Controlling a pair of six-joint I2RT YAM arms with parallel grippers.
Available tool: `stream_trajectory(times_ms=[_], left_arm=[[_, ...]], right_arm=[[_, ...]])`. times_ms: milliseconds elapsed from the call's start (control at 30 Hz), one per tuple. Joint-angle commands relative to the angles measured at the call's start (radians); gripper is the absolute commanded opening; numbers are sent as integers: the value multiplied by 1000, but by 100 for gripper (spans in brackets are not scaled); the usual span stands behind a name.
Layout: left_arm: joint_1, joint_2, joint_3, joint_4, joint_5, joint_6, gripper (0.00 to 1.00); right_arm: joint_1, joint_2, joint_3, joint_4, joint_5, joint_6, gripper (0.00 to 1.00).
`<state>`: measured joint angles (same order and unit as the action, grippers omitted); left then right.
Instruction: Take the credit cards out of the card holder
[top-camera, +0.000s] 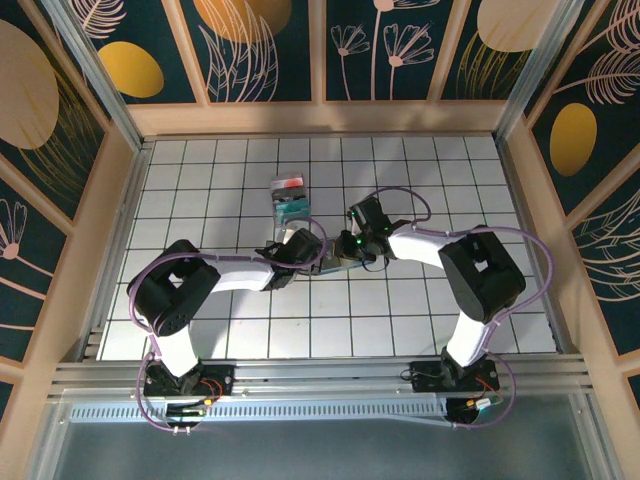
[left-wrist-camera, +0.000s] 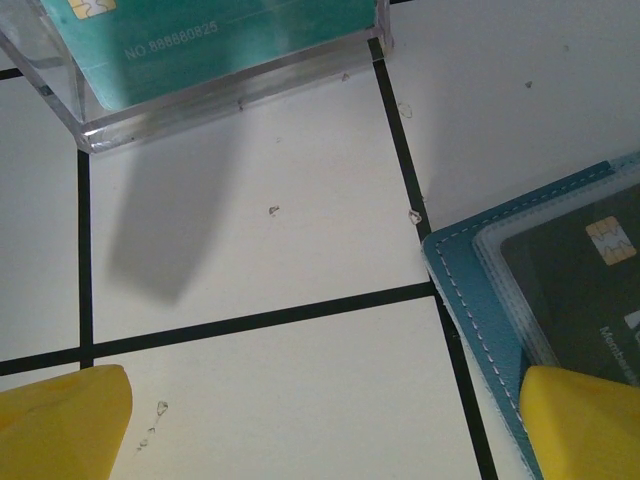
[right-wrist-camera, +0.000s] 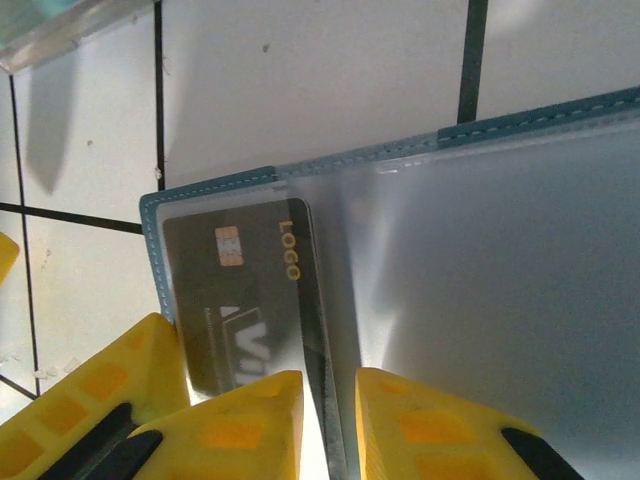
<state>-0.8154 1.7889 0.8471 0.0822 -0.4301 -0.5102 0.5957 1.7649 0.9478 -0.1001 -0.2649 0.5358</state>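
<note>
Two claws crowd the middle of the white tiled bench (left-wrist-camera: 280, 230), and the card holder (right-wrist-camera: 500, 300) lies open and flat right under them. Up close it has a slate-blue to teal cover with pale stitching along the rim, and frosted clear sleeves across both halves. One credit card (right-wrist-camera: 250, 300) sits tucked in the left-hand sleeve of the right wrist view. It is a dark olive-grey card with a gold chip and the word LOGO in gold, its top corner just inside the holder's stitched corner. The neighbouring sleeve looks cloudy, and what it holds I cannot tell.

Right claw (right-wrist-camera: 328, 430) is down on the holder, yellow fingers (right-wrist-camera: 240, 425) drawn close with only a slim gap. The card's long edge and the sleeve's edge run straight into that gap. Whether it actually pinches anything, I cannot tell.

Left claw (left-wrist-camera: 320, 430) is spread wide open, one yellow finger over bare tile, its other finger (left-wrist-camera: 580, 425) over the holder's near edge by the dark card.

Just beyond, apart from the holder, a clear plastic box (left-wrist-camera: 230, 95) stands on the bench. A teal card (left-wrist-camera: 220, 30) with a chip and a printed number lies inside it.
</note>
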Motion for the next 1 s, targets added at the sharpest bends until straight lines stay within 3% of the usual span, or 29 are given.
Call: stream_trajectory(times_ms=[0,367,967], left_arm=[[4,13,-8,-45,-9,4,99],[3,20,-3,-52,-6,4,99],[3,29,-2,-58,-4,15,99]], right_arm=[[6,23,21,25,-26,16,22],[4,36,25,35,-65,6,23],[-43,-4,-69,210,-278,71,21]])
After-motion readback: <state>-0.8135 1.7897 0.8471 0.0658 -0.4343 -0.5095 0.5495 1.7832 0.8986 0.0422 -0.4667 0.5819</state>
